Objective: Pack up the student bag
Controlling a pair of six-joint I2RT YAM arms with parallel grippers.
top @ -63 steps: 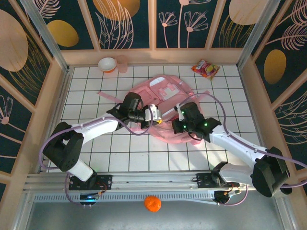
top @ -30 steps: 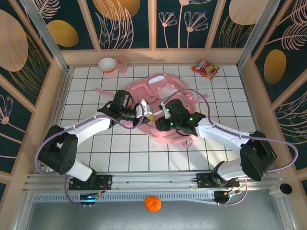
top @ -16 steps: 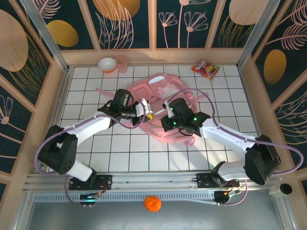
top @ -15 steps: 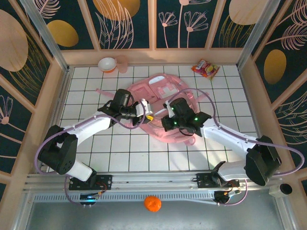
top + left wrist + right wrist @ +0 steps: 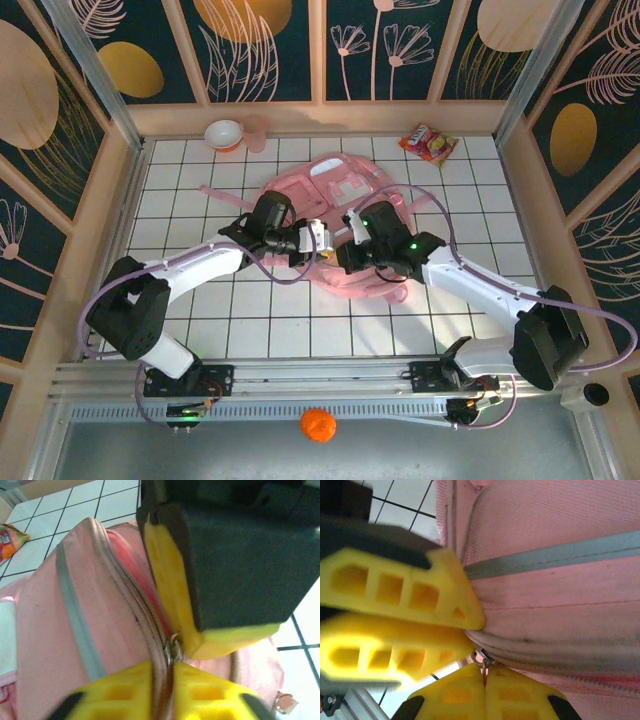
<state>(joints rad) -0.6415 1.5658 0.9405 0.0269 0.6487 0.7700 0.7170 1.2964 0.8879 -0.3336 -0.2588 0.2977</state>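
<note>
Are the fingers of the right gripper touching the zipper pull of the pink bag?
Touching. The right wrist view shows the right gripper shut on the zipper pull of the student bag.

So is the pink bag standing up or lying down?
Lying down. From above, the student bag is spread flat on the tiled table, with its white patches facing up.

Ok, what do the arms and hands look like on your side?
Left arm and right arm: white links, black joints, lilac cables looping alongside; green lights on the right wrist. Left hand and right hand: yellow, with square cut-outs, on black mounts.
</note>
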